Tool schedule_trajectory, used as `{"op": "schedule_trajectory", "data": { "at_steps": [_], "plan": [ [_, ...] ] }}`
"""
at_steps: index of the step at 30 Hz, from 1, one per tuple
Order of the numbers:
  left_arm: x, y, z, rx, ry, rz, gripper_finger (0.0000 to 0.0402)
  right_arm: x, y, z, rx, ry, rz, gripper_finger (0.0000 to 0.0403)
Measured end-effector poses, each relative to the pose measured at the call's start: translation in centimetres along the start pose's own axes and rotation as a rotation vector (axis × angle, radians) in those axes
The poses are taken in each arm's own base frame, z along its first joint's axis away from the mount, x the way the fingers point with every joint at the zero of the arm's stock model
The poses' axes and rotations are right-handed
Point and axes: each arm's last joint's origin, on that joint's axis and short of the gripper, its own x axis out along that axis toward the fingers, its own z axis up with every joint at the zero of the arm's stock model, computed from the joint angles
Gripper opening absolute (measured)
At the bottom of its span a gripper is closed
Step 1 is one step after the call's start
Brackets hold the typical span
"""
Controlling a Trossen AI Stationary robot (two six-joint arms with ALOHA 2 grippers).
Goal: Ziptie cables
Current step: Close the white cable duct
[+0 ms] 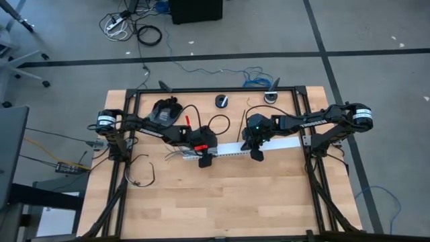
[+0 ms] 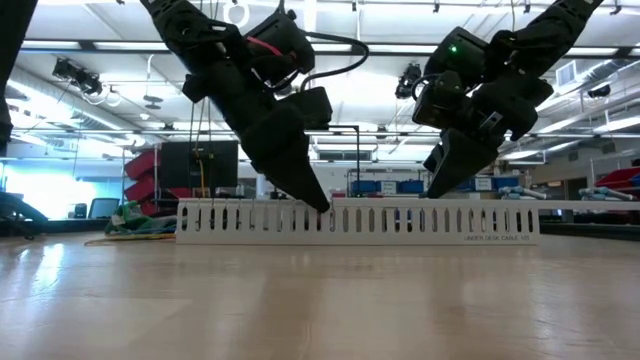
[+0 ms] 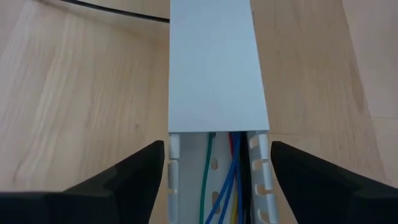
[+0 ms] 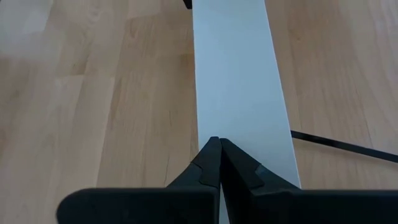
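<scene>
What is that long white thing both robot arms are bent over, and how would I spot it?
Look at the middle of the wooden table: a long white plastic channel lies across it between the two grippers. Its side walls are cut into narrow upright slots, a flat white lid covers most of it, and coloured wires show inside its uncovered end.

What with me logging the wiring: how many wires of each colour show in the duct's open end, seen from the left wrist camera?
Green wire: 1
Blue wires: 3
Red wire: 1
Yellow wire: 1
Black wire: 1
Total: 7 clearly seen; the cover hides the rest.

closed tool (image 4: 219,144) on white duct lid (image 4: 236,81)
</scene>
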Motion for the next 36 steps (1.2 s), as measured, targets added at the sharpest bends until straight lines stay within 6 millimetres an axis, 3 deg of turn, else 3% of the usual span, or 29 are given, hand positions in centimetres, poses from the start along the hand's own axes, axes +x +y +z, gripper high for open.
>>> {"op": "schedule_trajectory", "data": {
  "at_steps": [11, 31, 36],
  "plan": [
    [0.0, 0.0, 0.0, 0.002, 0.000, 0.008, 0.0250, 0.0, 0.0, 0.2, -0.012, -0.019, 0.007, 0.0000],
    [0.0, 0.0, 0.1, 0.004, -0.017, 0.008, 0.0247, 0.0, 0.1, 0.5, -0.030, -0.058, 0.036, 0.0000],
    [0.0, 0.0, 0.1, 0.004, -0.015, 0.017, 0.0247, 1.7, -0.3, 0.1, -0.013, -0.013, 0.071, 0.0000]
  ]
}}
